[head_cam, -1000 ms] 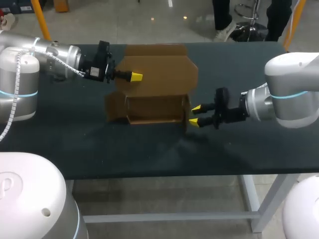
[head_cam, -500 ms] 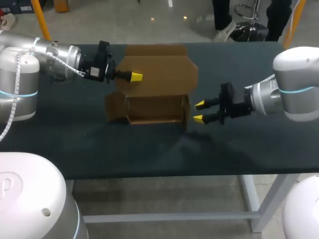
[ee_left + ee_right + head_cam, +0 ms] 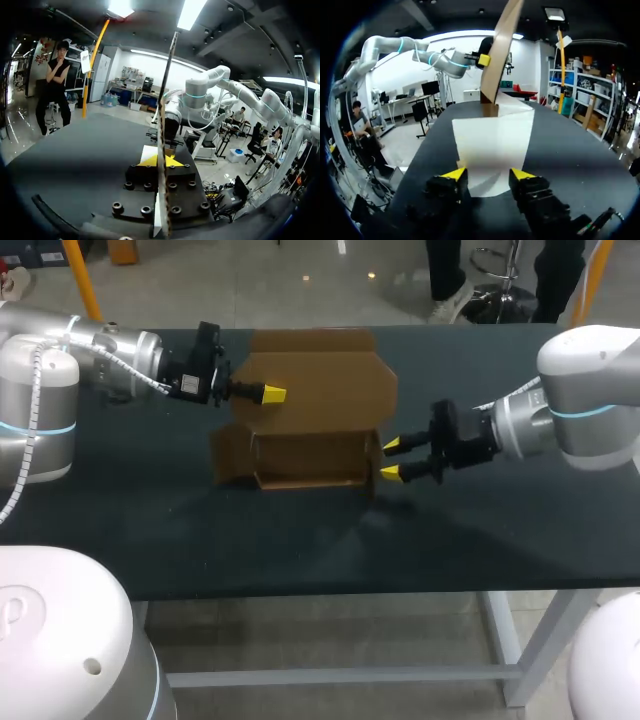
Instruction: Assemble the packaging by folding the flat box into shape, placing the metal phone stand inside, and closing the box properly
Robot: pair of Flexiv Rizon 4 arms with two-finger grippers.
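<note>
Brown cardboard box (image 3: 310, 455) stands half-formed at the middle of the dark surface (image 3: 300, 540), its tall rear panel (image 3: 325, 380) raised. No metal phone stand shows in any view.

Change: the right arm (image 3: 560, 425) pulled away to the right half a second ago and has now come back in, slightly higher in the frame. Its yellow fingertips (image 3: 392, 445) are just beside the box's right side flap (image 3: 376, 455). The right jaws are spread. In the right wrist view the pale flap (image 3: 492, 145) lies ahead between them; contact cannot be confirmed.

The left arm (image 3: 110, 360) has not shifted. The left jaws are clamped on the rear panel's left edge, seen edge-on in the left wrist view (image 3: 165, 100).

Assessment: folding is unfinished. The right arm appears to be lining up again on the side flap, with the left arm steadying the panel.

Clearances: the panel's top appears close to the far edge. Bare surface lies at lower centre and lower right, giving the right arm room. Left of the box, room is tighter.
</note>
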